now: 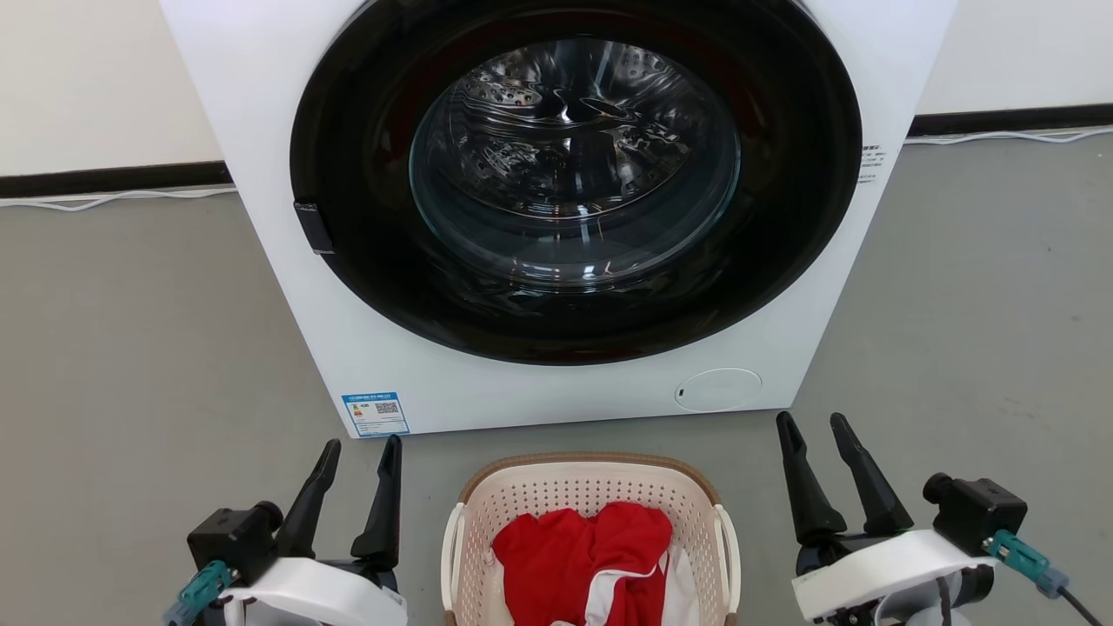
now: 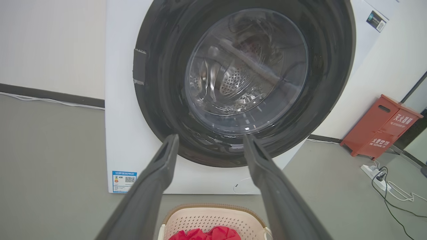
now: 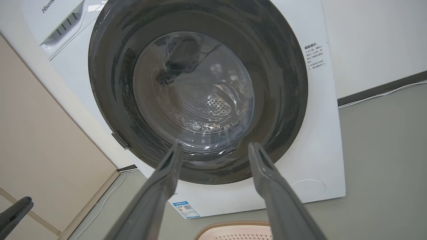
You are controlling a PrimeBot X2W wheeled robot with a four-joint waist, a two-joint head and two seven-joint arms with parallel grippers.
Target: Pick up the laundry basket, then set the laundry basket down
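A: Where is the laundry basket (image 1: 574, 489)?

B: It sits on the floor (image 1: 130, 348), right in front of the washer (image 1: 287, 261). It is between the two arms. Red clothes (image 1: 583, 548) lie inside it.

A: Why is there an arm on each side?

B: I think it is so each one can take a white handle. The left gripper (image 1: 363, 443) is near the left handle (image 1: 450, 548). The right gripper (image 1: 813, 419) is near the right handle (image 1: 729, 548).

A: Are they holding anything?

B: No. On both, the fingers are apart and hold nothing. They point at the washer and do not touch the basket.

A: Is there room to move?

B: At the sides, yes. There is bare grey floor to the left and to the right. In front it is tight, because the basket's brown rim is near the washer's bottom edge. I would lift straight up and keep away from the washer. The handles hug the basket walls, so the fingers must slide in with care.
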